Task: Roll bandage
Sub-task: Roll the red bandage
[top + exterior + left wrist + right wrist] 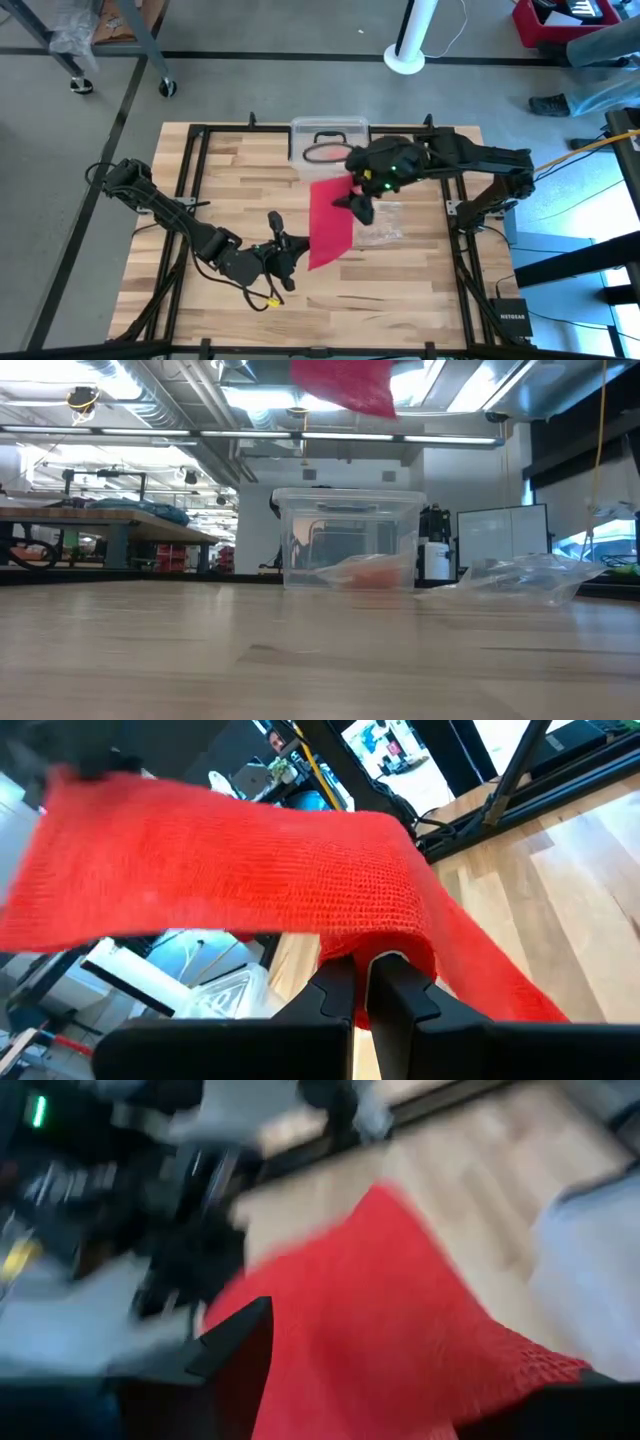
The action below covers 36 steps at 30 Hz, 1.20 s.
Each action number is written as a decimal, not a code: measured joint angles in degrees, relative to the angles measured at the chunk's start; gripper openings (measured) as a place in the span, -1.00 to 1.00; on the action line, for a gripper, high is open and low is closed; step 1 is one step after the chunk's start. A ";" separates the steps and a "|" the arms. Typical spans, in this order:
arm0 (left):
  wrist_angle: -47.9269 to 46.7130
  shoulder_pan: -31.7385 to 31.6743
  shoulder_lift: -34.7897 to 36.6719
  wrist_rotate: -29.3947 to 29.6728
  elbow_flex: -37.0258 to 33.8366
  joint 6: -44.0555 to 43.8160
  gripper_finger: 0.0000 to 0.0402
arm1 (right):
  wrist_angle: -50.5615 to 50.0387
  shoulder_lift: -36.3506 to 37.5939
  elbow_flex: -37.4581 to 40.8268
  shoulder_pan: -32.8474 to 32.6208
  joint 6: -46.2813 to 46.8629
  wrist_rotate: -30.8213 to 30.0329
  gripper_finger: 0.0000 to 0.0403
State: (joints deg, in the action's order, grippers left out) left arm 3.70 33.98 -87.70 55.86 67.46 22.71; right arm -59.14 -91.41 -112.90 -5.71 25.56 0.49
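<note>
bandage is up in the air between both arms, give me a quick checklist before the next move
1. Left gripper pinching the bandage: ok, fingers shut on the cloth's near end.
2. Right gripper holding the far end: cannot tell; it stands wide at the cloth, contact is blurred.
3. Bandage clear of the table: ok, the low view shows it hanging well above the wood.
4. Bandage flat, no twist: cannot tell; it looks spread wide in the high view, edges partly hidden.
5. Clear plastic bag out of the way: ok, it lies on the table beside the clear bin.
</note>
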 joint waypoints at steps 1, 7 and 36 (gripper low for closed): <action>-0.09 0.00 0.00 0.00 0.00 -0.01 -0.98 | -2.05 0.18 0.02 -0.06 0.09 1.44 0.24; -0.06 0.02 0.00 -0.13 0.00 -0.10 -0.98 | -10.15 0.85 0.09 -3.05 1.31 -2.57 0.24; -0.15 3.72 0.28 4.42 2.32 2.90 -0.98 | 21.51 21.05 48.04 -31.02 -0.14 -37.49 0.24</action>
State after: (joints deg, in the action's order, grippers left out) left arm 3.54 37.70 -87.42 60.27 69.78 25.61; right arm -37.63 -70.36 -64.87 -36.73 25.41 -37.00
